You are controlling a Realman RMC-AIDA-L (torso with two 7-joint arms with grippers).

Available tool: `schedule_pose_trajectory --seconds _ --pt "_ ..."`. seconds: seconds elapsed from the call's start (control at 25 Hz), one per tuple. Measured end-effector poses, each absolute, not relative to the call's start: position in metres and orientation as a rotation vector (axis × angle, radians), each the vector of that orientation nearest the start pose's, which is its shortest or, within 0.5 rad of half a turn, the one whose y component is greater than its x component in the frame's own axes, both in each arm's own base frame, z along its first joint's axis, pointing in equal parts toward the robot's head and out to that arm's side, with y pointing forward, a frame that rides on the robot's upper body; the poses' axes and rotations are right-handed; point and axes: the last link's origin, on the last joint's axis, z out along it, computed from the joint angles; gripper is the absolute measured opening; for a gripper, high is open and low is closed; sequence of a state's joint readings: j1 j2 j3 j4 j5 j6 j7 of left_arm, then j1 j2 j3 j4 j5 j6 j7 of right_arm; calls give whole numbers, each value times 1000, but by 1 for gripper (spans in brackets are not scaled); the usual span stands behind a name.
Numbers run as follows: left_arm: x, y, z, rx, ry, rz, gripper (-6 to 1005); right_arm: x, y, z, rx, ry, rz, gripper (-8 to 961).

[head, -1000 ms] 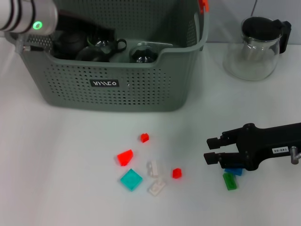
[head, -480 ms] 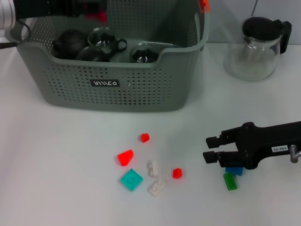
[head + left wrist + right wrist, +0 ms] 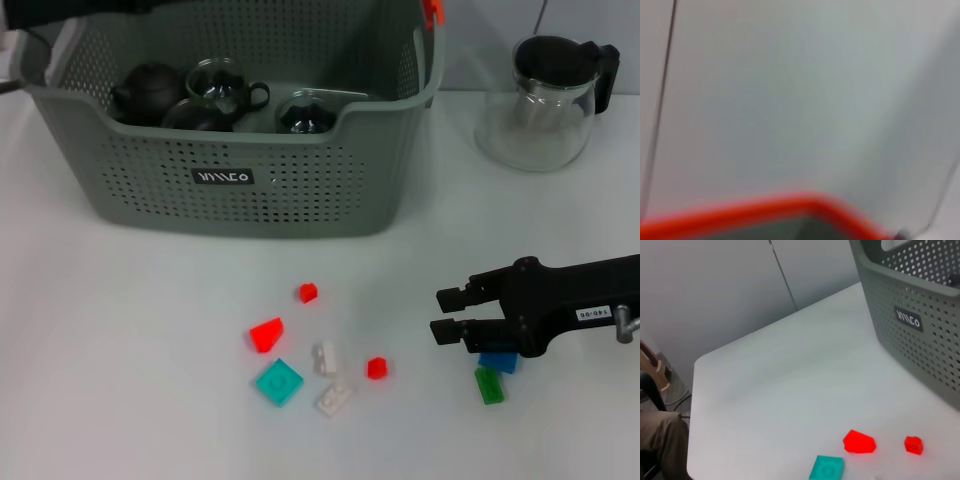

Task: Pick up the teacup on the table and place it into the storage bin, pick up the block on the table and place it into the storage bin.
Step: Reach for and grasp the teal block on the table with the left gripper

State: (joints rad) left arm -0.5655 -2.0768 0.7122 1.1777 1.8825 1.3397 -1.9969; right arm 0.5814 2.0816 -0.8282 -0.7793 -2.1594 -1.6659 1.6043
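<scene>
- the large grey-green perforated plastic storage bin [image 3: 240,150] sits on the plain white table [image 3: 120,350] at about 11 o'clock in the head view, long axis running left to right, its small black label [image 3: 222,177] on the near wall.
- inside the bin: a dark round teapot [image 3: 145,88], a glass teacup with a black handle [image 3: 222,82] and a second glass cup [image 3: 308,112], all upright.
- loose blocks lie on the table near 6 o'clock, below the bin: a small red cube [image 3: 308,292], a red wedge-shaped block [image 3: 266,333], a teal square flat block [image 3: 279,381], two white blocks [image 3: 328,378] and another small red cube [image 3: 376,368].
- the right gripper [image 3: 445,314], black, hovers low over the table at about 4 o'clock, pointing toward 9 o'clock, fingers spread and holding nothing.
- a blue block [image 3: 497,362] and a green block [image 3: 489,385] lie just under that gripper's body, partly hidden.
- the left arm shows only as a dark edge at the top left corner; its gripper state cannot be told.
- a clear glass pitcher with a black lid [image 3: 548,100] stands at 1 o'clock, apart from the bin.
</scene>
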Motion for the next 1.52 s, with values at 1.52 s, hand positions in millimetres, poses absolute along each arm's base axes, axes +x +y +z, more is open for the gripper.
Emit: schedule_pose_trajectory --seconds 1.52 --pt "-313 244 -70 -2720 -296 -595 808 243 323 -9 -2978 723 450 462"
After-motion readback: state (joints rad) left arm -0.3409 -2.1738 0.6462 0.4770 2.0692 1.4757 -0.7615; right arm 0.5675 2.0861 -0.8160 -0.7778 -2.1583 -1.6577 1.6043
